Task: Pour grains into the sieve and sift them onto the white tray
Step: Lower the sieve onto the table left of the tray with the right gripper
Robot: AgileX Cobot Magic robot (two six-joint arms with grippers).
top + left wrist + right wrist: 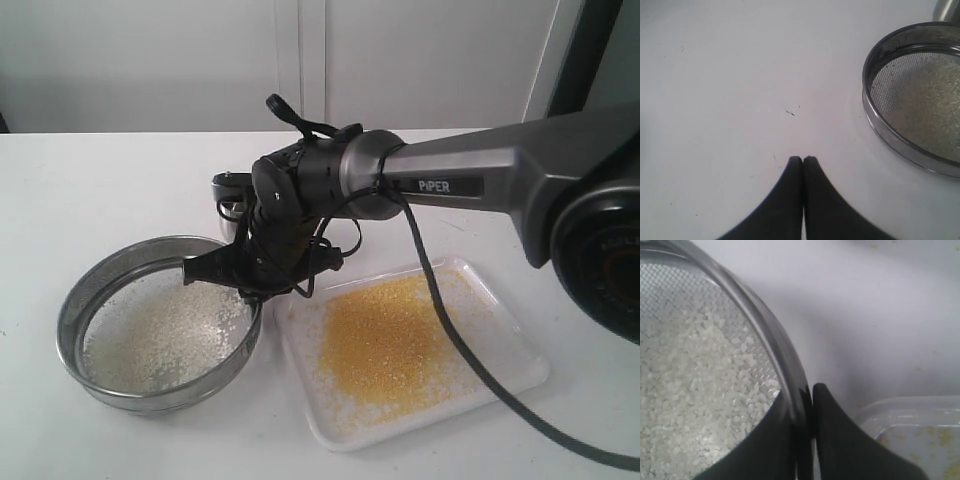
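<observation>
grains (pixel 160 335): whitish ones lying in the sieve (pixel 160 398), yellow ones spreading across the white tray (pixel 505 355)
sieve: sitting on the table (pixel 100 190), just beside the tray
right gripper (pixel 807 405): clamping the sieve's rim
left gripper (pixel 802 160): hovering over bare table, fingers pressing together

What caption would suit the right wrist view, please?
Right gripper clamps rim of round steel mesh sieve holding whitish grains, beside white plastic tray.
</observation>
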